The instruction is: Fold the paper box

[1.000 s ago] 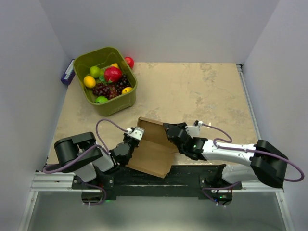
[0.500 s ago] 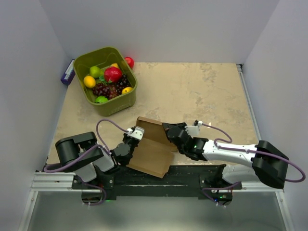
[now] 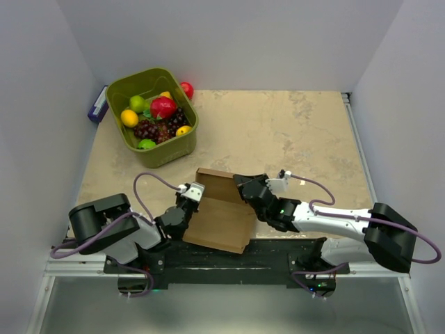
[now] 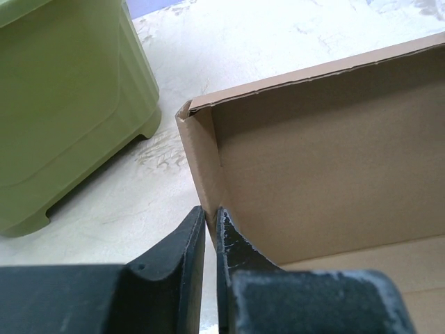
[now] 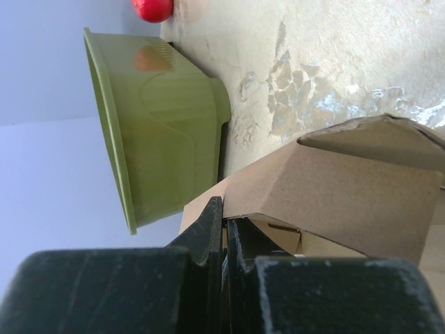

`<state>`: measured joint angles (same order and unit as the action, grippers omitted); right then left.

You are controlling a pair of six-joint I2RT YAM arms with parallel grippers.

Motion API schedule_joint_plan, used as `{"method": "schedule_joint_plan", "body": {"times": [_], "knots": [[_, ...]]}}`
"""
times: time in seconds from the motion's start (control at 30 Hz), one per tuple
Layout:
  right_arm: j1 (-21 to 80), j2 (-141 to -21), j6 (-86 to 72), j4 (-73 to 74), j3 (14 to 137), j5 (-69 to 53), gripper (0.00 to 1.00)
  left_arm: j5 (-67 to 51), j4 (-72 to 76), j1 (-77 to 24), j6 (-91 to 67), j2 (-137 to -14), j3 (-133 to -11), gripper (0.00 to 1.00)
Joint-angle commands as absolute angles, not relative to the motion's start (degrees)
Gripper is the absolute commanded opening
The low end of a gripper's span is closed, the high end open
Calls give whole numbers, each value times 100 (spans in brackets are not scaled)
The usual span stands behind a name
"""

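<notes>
The box sat at the near edge of the bench, between my two arms. It was plain brown card, only partly formed. In the left wrist view one long wall stood up with a short side wall meeting it at a creased corner, and a wide panel spread toward me.

My left fingers were pinched on the short side wall, with only the thickness of the card between them. My right fingers were drawn almost together on a card edge at the opposite side, under a folded flap. I judged that they were clamped on it, though the contact itself lay in shadow.

A green bin of fruit stood at the back left of the bench, close to the box.

I judged the box to be very light, so it would slide or lift at any push unless one side was held. The card looked thin, stiff across its flat panels and weak along its scored lines. It would bend cleanly at a crease but buckle or dent if squeezed mid-panel. The matte surface seemed likely to grip well. The best holds looked to be wall edges near corners.
</notes>
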<state>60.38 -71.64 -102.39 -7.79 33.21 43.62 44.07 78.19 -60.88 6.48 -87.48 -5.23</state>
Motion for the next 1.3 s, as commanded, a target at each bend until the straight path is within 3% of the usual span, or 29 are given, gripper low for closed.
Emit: {"method": "schedule_joint_plan", "body": {"times": [0.0,0.13,0.37,0.6,1.27], "knots": [[6082,-7189,-9809,-1019,3507,4825,0,4316,8834,-6021,273,-8394,-439,20],[6108,-7172,-9765,-1011,3507,4834,0,4088,8289,-5994,44,-8034,-448,30],[6126,-7146,-9765,-1063,3472,4817,0,3543,7235,-5766,-694,-7612,-545,40],[6117,-7093,-9703,-1151,3410,4781,0,2043,7075,-5098,-1344,-7023,-36,53],[6126,-6935,-9686,-1310,3252,4781,0,1863,5142,-4606,-2135,-5344,395,69]]}}
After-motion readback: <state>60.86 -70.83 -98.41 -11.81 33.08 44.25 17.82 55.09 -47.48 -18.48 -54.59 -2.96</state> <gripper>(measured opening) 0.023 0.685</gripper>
